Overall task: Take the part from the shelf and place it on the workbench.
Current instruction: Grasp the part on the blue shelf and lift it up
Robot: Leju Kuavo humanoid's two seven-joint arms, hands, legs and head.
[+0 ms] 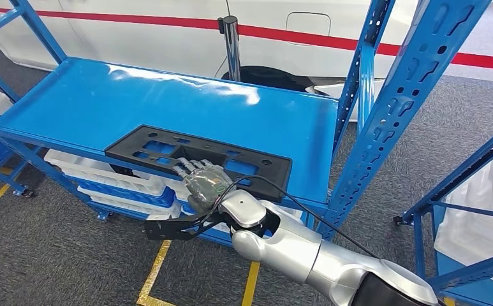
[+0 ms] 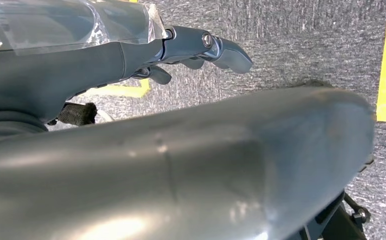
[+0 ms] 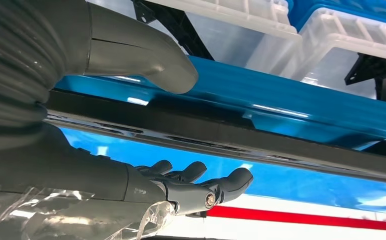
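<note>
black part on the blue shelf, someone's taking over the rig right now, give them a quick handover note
Right hand: at the near edge of the black part, fingers over its top and thumb under the shelf edge; a closed grip is not confirmed.
Left hand: holds nothing, hanging over grey carpet, fingers loosely extended.
Part: lies flat on the blue shelf, near its front edge.
Done: reach to the part.
Left: secure the grip, lift the part off the shelf, carry it to the workbench and set it down.

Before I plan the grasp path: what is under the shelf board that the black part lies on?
White and blue bins sit on a lower level under the shelf board. The board covers most of them.
</note>
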